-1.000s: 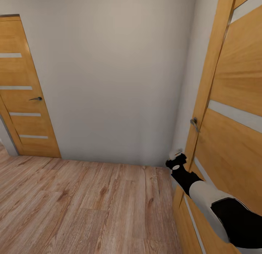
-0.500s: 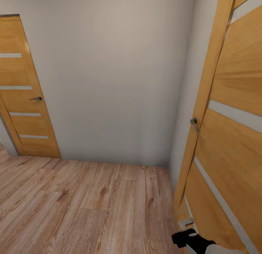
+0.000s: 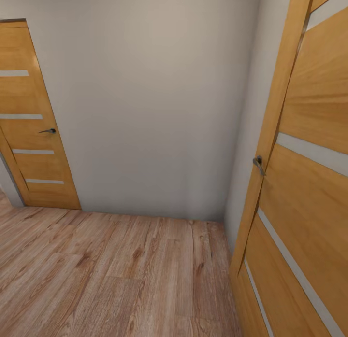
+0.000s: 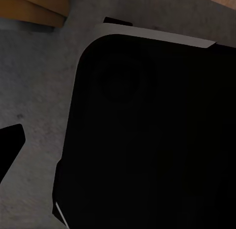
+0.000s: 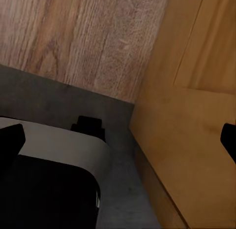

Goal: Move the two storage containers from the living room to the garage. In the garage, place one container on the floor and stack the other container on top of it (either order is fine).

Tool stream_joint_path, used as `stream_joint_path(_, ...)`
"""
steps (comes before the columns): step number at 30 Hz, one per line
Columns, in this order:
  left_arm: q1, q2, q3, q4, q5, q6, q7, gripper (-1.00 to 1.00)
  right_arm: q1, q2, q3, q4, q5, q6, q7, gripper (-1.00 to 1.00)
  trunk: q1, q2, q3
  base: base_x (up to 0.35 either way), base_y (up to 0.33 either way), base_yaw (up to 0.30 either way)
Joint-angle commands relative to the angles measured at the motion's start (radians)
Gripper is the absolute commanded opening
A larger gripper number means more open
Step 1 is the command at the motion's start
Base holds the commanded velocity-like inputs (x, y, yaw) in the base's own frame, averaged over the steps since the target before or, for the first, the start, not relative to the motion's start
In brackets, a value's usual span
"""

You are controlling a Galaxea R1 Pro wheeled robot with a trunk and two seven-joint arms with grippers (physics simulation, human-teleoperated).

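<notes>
Left gripper (image 4: 118,150) low over grey concrete floor (image 4: 34,81); grip state cannot be told. Right gripper (image 5: 118,145) spread wide, holding nothing.

Left wrist view: one dark fingertip (image 4: 10,145) shows; the other cannot be made out against the robot's black base (image 4: 147,130), just beyond it. Speckled grey floor lies beneath. Head view: closed wooden door (image 3: 34,124), plain wall (image 3: 154,110), wood plank floor (image 3: 121,269), then an open wooden door (image 3: 309,182) with a metal handle (image 3: 258,164). Right wrist view: both fingertips apart; under the gripper, grey floor meets planks, with a door panel (image 5: 187,140) close beside the far finger.
</notes>
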Motion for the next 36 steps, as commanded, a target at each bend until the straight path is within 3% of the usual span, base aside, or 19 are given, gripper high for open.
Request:
stream_joint_path(1, 0.000, 0.000, 0.000, 0.000, 0.005, -0.002, 0.001, 1.00, 0.000, 0.000, 0.008, 0.003, -0.008, -0.007, -0.001, 1.00, 0.000, 0.000, -0.001, 0.000, 0.000, 0.000)
stream_joint_path(17, 0.000, 0.000, 0.000, 0.000, 0.005, -0.002, 0.001, 1.00, 0.002, 0.002, 0.008, 0.004, -0.010, -0.004, -0.002, 1.00, 0.000, 0.000, -0.001, 0.015, 0.000, 0.000)
stream_joint_path(36, 0.000, 0.000, 0.000, 0.001, 0.006, -0.001, 0.001, 1.00, 0.002, 0.000, 0.009, 0.004, -0.010, -0.003, -0.003, 1.00, 0.000, 0.000, -0.001, 0.296, 0.000, 0.000)
